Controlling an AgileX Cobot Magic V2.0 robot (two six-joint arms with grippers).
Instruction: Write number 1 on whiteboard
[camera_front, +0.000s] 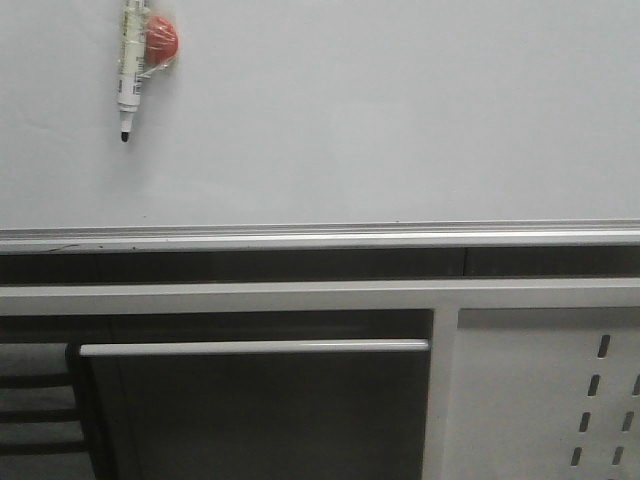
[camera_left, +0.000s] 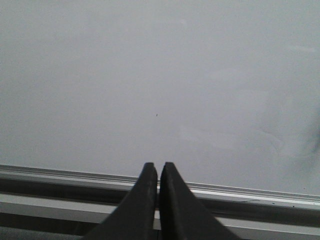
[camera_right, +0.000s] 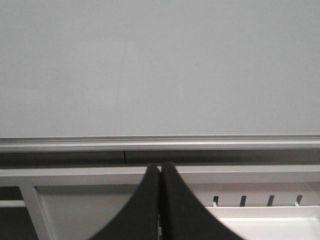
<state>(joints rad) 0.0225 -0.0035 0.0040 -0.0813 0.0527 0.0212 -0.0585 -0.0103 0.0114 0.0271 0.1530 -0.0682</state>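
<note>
We see the whiteboard (camera_front: 380, 110) filling the upper frame, blank of ink, a marker pen (camera_front: 130, 65) with a red holder (camera_front: 162, 40) at upper left, tip down, while left gripper (camera_left: 158, 172) and right gripper (camera_right: 160, 172) sit fully closed, holding nothing.

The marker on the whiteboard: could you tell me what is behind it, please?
A red round piece sits against the marker, apparently fixing it to the whiteboard. The marker hides part of it. No ink stroke shows on the board.
</note>
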